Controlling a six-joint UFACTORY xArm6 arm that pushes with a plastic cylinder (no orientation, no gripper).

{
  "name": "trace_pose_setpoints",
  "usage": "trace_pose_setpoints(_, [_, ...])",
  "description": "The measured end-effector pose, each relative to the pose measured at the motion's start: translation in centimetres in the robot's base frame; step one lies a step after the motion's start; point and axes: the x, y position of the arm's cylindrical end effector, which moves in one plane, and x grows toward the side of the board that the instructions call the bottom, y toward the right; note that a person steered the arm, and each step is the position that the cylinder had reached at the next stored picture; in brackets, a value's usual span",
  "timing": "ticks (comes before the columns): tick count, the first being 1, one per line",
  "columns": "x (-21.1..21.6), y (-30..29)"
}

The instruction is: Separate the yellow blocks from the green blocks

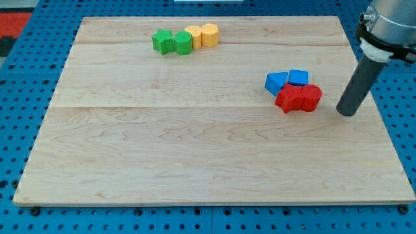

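Eight small blocks lie on a pale wooden board [195, 156] with visible grain and two faint seams running across it; the board rests on a blue perforated surface [19, 97]. Nearest the view's bottom is a cluster at about 3 o'clock from the board's centre: a red star-like block [288, 99] touching a red cylinder [311, 97], with a blue wedge-like block [276, 82] and a blue cube-like block [299, 77] pressed just behind them. My tip [348, 112], the lower end of a smooth, dark, matte rod, sits on the board just beside this cluster, at 3 o'clock from the red cylinder and apart from it. No jaws exist on this rod, so there is nothing spread or pinching. Farthest away, near the view's top at about 11 o'clock from the board's centre, four blocks form a touching row: a green star [162, 41], a green rounded block [183, 43], a yellow block [194, 36] of unclear shape, and a yellow faceted cylinder [209, 34]. This row lies well apart from my tip, at about 10 o'clock from it.
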Motion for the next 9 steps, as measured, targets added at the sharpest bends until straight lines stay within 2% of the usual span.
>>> trace_pose_setpoints(2, [0.6,0.5])
trace_pose_setpoints(3, [-0.3,3.2])
trace_pose_setpoints(4, [-10.3,3.6])
trace_pose_setpoints(5, [-17.0,2.5])
trace_pose_setpoints(6, [-19.2,-0.7])
trace_pose_setpoints(8, [-26.7,-10.3])
trace_pose_setpoints(9, [-26.7,-14.4])
